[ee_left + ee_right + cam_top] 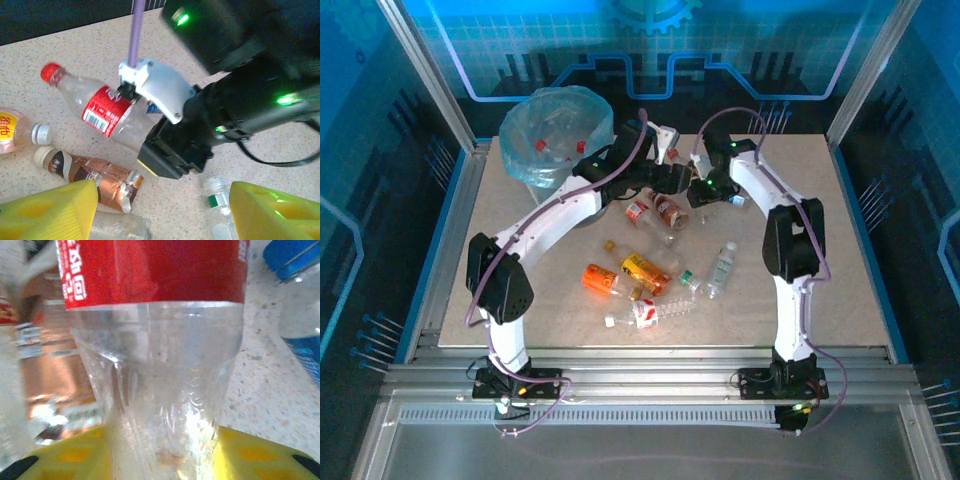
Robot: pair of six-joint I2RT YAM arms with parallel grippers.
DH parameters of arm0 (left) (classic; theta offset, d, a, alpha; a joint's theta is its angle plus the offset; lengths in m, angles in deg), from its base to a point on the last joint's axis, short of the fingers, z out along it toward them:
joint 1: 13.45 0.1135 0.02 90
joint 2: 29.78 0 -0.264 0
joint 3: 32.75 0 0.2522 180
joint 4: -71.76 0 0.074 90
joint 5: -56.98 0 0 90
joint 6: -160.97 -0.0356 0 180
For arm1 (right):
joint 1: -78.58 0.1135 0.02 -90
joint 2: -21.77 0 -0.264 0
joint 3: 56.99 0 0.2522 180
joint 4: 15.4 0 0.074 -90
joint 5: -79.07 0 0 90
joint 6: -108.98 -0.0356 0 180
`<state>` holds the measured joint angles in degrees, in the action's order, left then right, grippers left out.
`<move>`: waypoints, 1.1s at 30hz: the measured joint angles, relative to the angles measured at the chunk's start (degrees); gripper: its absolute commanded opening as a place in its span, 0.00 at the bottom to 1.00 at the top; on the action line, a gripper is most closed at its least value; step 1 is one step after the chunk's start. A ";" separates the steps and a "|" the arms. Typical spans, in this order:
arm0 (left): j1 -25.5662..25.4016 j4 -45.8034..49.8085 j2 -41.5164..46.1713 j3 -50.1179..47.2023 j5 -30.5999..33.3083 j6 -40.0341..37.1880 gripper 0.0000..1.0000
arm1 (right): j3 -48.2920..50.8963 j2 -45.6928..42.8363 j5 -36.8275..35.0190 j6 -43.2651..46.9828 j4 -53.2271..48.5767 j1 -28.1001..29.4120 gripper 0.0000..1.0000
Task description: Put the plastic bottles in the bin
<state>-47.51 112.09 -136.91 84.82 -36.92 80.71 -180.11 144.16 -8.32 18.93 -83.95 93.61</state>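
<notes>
Speckled bench (840, 250), bottles (645, 270) strewn centre. R pincer (160, 455) pads (70, 455) bracket base of red-label bottle (105, 112), can't tell if pinched; L pincer (162, 210) spread, empty. Squeeze firm w/o crushing, lift clear of neighbours, swing to bin (525, 170) far-left.

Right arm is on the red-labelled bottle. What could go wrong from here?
1. The right fingers pinch the red-labelled bottle only at its clear base end, so it could swing or slip when lifted.
2. The open left gripper hovers close by, and its arm lies toward the bin; the arms could collide on the way.
</notes>
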 measured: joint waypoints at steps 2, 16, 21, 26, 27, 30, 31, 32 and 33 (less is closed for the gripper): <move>0.00 0.09 0.50 0.00 0.00 0.92 0.71 | 1.40 -4.00 -0.04 -0.42 0.15 0.02 0.41; 0.46 0.11 8.57 0.94 -0.42 9.90 0.70 | 22.51 -37.35 3.74 -6.40 6.49 6.86 0.38; 1.55 -1.22 10.84 -0.35 -0.15 15.28 0.68 | 28.72 -46.93 7.30 -9.03 10.34 9.27 0.38; 2.78 -5.16 16.46 -5.86 0.24 20.44 0.67 | 33.75 -53.22 10.56 -10.27 13.92 11.08 0.39; 3.06 -5.75 17.25 -6.36 0.15 21.44 0.66 | 34.29 -53.96 11.23 -10.29 14.32 11.56 0.39; 3.43 -6.38 18.27 -6.71 -1.20 23.41 0.63 | 34.60 -54.69 11.32 -10.29 15.39 12.72 0.39; 3.43 -6.62 18.45 -6.86 -1.55 23.85 0.61 | 34.60 -54.69 11.26 -10.29 15.52 13.00 0.39; 3.50 -6.75 18.60 -6.95 -2.14 24.41 0.59 | 34.60 -54.69 11.06 -10.34 15.58 13.42 0.39; 3.50 -6.84 18.64 -6.97 -2.67 24.79 0.58 | 34.60 -54.69 10.86 -10.47 15.65 13.81 0.39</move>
<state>-44.01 105.25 -118.26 77.85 -39.59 105.50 -145.51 89.47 2.54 8.46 -68.30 107.42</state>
